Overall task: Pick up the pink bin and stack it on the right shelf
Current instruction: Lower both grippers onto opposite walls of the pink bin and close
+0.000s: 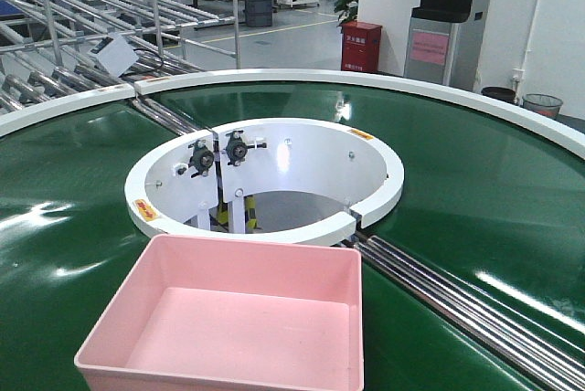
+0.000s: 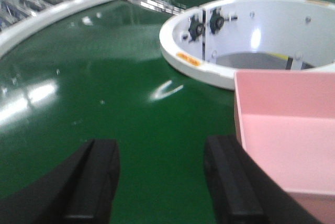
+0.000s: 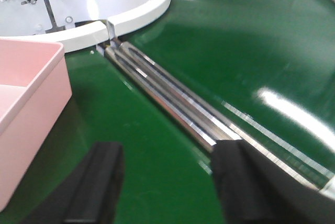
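At the near edge of the front view, the pink bin sits on the green belt, mouth up, with its smooth floor and sloping walls in plain sight. Its far rim lies just short of the white ring at the middle of the curved belt. That rim runs nearly level across the picture, a little higher at the left. The long axis seems to run left to right, though the foreshortening leaves this uncertain. Its right far corner is close to the steel rollers, which run from the ring toward the lower right.

The left claw is spread wide, with both black fingers high over bare green belt. In that wrist view the bin fills the right side. The claw's right finger overlaps the bin's left wall near the corner; they do not touch. Nothing lies between the jaws but belt.

The right claw is spread wide too. The bin's right wall shows at the left of its view, near the claw's left finger but apart from it. The other finger hangs over the rollers where they cross the belt. It grips nothing.

Beyond the belt stand pipe racks and a red box on the floor.
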{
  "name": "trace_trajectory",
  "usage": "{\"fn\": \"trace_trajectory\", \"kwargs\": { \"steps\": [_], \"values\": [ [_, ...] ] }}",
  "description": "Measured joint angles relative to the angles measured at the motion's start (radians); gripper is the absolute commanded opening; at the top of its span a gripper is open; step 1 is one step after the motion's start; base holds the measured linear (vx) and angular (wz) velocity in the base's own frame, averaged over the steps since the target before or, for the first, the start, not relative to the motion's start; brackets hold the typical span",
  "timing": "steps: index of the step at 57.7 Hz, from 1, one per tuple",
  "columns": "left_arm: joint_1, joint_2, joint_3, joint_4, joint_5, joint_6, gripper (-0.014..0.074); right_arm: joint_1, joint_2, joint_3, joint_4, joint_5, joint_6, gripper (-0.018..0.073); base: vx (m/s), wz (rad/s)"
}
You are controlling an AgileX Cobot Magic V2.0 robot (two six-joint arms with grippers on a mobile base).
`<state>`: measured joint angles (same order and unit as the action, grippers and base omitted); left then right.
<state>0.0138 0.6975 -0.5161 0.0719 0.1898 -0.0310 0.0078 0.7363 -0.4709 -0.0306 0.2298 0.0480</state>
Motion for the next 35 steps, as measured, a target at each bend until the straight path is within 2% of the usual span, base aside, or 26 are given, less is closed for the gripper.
{"fn": "trace_trajectory", "kwargs": {
  "steps": [5,13,20,25,28,35],
  "values": [
    [0.000,0.077,-0.019,-0.001,0.028,-0.002,0.0511,0.000,0.066,-0.023,0.031,0.031,0.011,0.0533,0.00,0.00],
    [-0.002,0.259,-0.151,-0.056,0.145,0.002,0.0511,0.000,0.254,-0.162,0.071,0.204,0.001,0.0521,0.00,0.00],
    [-0.039,0.438,-0.319,-0.122,0.218,0.084,0.0511,0.007,0.408,-0.304,0.156,0.277,-0.076,0.0519,0.00,0.00],
    [-0.070,0.573,-0.453,-0.175,0.257,0.163,0.0511,0.053,0.516,-0.401,0.218,0.287,-0.130,0.0519,0.00,0.00],
    [-0.083,0.659,-0.536,-0.208,0.288,0.199,0.0511,0.111,0.584,-0.465,0.241,0.287,-0.137,0.0519,0.00,0.00],
    [-0.097,0.840,-0.716,-0.263,0.380,0.244,0.0511,0.205,0.751,-0.593,0.259,0.286,-0.066,0.0519,0.00,0.00]
  ]
}}
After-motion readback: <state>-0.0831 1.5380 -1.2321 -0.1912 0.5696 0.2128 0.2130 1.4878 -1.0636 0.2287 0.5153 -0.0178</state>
